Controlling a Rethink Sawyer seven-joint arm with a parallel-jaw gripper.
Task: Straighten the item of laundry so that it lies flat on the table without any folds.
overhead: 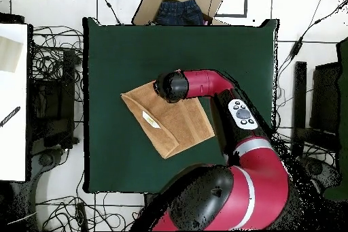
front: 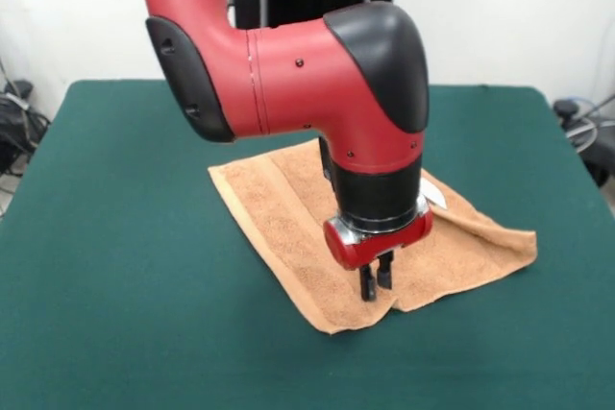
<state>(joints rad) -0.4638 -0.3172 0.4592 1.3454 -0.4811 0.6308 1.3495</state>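
Observation:
The item of laundry (front: pixel 288 228), a light orange-brown terry towel, lies spread at an angle on the table (front: pixel 115 237), near its middle. A white tag (front: pixel 434 195) shows beside the arm. The towel's right part has a raised fold running to the corner (front: pixel 500 237). My gripper (front: pixel 376 285) points straight down over the towel's front edge, its two black fingers (front: pixel 367 285) close together and shut, tips at the cloth surface. I cannot tell whether any cloth is pinched. In the overhead view the towel (overhead: pixel 173 124) and tag (overhead: pixel 151 120) show, and the arm's wrist (overhead: pixel 173 86) hides the gripper.
The green table (overhead: pixel 115 52) extends well beyond the towel on all sides. Off the table's far edge in the overhead view sits a cardboard box with dark cloth (overhead: pixel 180 8). Cables lie on the floor around the table.

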